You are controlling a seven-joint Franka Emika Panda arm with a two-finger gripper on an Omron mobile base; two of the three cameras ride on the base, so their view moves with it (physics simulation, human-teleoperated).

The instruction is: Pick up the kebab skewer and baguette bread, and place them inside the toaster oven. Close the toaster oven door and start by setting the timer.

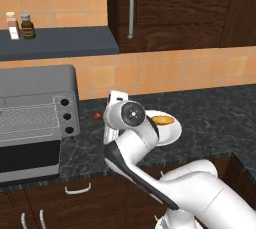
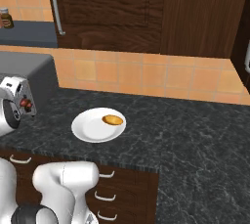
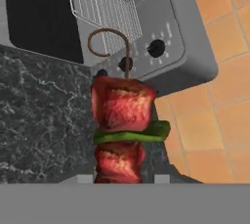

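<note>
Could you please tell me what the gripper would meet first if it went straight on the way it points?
Probably the grey metal toaster oven, near its black knobs, though depth is unclear.

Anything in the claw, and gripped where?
Yes, the kebab skewer: claw closed on its meat, at the end away from the curled tip.

Here's your arm, rising from the lower right in the left base view, bending at the dark elbow joint and folding back above the tabletop (image 1: 210, 115). In the right base view, your white wrist (image 2: 7, 113) sits at the left edge. Your tool's fingertips (image 3: 162, 178) are closed around the skewer, gripping firmly.
</note>
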